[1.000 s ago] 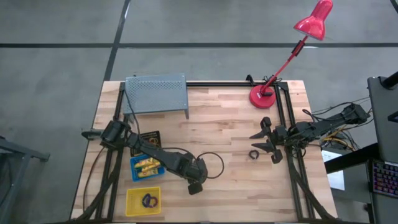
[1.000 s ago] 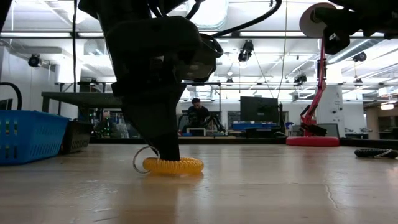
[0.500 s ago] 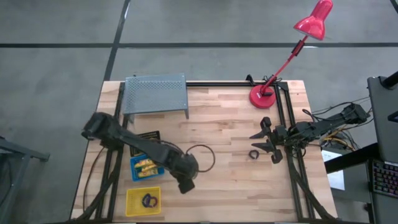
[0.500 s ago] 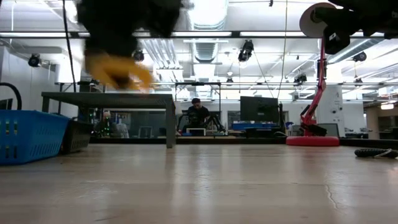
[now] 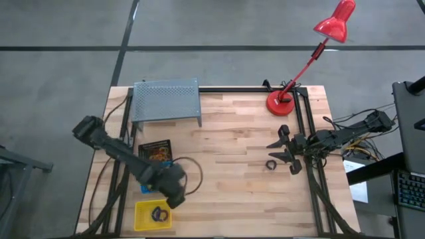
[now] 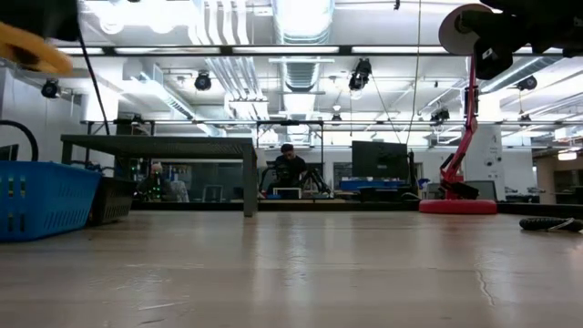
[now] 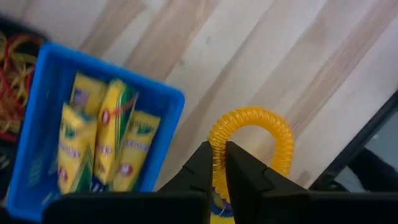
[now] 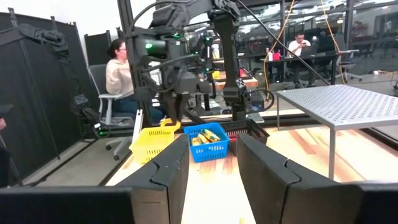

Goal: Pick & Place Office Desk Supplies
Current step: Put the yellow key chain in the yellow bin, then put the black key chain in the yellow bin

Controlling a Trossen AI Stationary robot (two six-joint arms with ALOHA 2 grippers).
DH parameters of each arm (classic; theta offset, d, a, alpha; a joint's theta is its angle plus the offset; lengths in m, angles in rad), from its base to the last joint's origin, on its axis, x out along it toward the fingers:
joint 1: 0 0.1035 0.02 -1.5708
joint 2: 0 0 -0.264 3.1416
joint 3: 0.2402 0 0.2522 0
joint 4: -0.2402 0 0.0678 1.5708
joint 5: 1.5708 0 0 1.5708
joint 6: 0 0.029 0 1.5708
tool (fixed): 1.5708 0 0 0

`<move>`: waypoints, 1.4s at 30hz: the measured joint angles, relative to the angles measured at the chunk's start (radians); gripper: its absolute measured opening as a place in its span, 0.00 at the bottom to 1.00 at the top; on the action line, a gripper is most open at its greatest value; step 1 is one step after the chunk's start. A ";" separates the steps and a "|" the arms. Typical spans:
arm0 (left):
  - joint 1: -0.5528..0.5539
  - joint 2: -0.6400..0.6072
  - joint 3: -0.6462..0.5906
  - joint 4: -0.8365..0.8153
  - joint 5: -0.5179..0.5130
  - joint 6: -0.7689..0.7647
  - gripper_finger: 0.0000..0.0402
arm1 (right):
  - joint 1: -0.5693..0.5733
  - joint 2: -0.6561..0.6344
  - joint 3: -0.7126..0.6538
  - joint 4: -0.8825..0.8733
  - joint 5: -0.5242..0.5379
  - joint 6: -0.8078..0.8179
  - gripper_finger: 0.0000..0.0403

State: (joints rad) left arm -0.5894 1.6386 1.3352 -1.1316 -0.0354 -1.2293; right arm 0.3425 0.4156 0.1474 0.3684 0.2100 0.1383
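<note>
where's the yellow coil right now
The yellow coil is off the table, pinched in the left pincer, above the gap between the blue bin and yellow bin.

A yellow coiled loop (image 7: pixel 252 140) hangs pinched in the left fingers (image 7: pixel 239 177), above the table.

We saw two dark, matte, jointed arms with loose black cables looping beside them, the left gripper (image 7: pixel 217 163) and right gripper (image 8: pixel 211 163) each ending in blocky, angular black fingers.
</note>
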 joint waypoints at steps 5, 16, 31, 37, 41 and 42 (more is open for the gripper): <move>-0.112 -0.001 -0.023 -0.019 -0.064 -0.182 0.08 | 0.000 0.000 0.000 -0.002 0.000 0.000 0.33; -0.235 -0.001 -0.162 0.095 0.023 -0.425 0.08 | 0.000 0.000 0.000 -0.002 0.000 0.000 0.31; -0.304 -0.001 -0.331 0.337 0.088 -0.563 0.08 | 0.000 0.000 0.000 -0.006 0.000 0.000 0.31; -0.306 -0.001 -0.366 0.397 0.100 -0.588 0.16 | 0.000 0.000 0.000 -0.006 0.000 0.000 0.31; -0.306 -0.001 -0.368 0.399 0.100 -0.606 0.25 | 0.000 0.000 0.000 -0.006 0.000 0.000 0.31; -0.306 -0.001 -0.368 0.399 0.100 -0.608 0.27 | 0.000 0.000 0.000 -0.006 0.000 0.000 0.31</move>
State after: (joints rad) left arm -0.8959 1.6379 0.9672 -0.7326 0.0647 -1.8371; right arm 0.3427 0.4159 0.1474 0.3627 0.2100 0.1383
